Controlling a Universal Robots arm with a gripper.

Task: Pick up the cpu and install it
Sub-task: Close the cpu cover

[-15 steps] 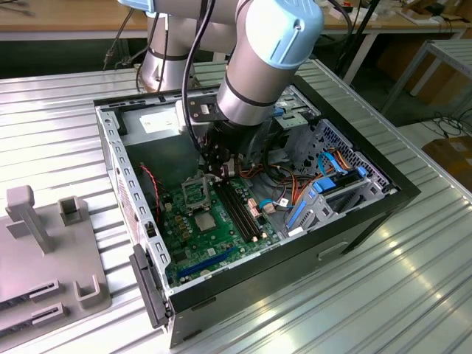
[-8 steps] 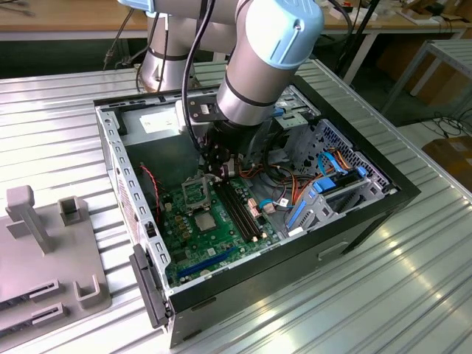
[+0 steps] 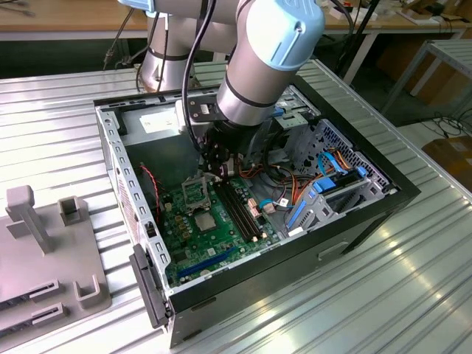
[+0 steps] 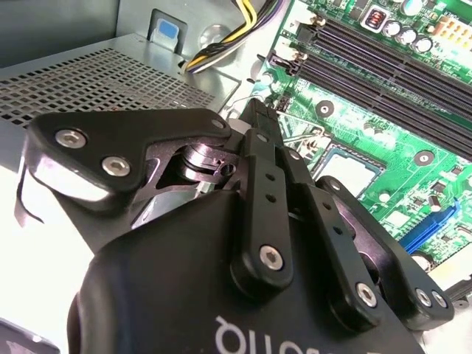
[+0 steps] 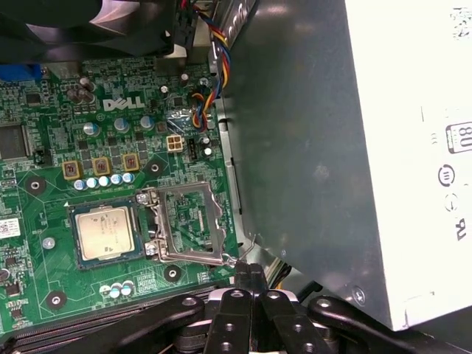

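The cpu (image 5: 105, 232) lies flat in its black-framed socket on the green motherboard (image 5: 44, 184), silver top up. It also shows in the exterior view as a small silver square (image 3: 206, 221). Beside it the metal load plate (image 5: 190, 225) stands hinged open. My gripper (image 5: 251, 271) is shut, its two black fingers pressed together, with the tips at the load plate's corner by the thin wire lever (image 5: 237, 258). Whether the tips touch the lever I cannot tell. In the exterior view the gripper (image 3: 215, 168) hangs inside the open computer case (image 3: 369, 214), above the socket area.
A grey power supply box (image 5: 354, 147) stands close beside the socket. Coloured cables (image 5: 203, 110) and black memory slots (image 3: 240, 210) lie nearby. A grey fixture (image 3: 44, 251) sits on the ribbed metal table (image 3: 369, 295) at the exterior view's left.
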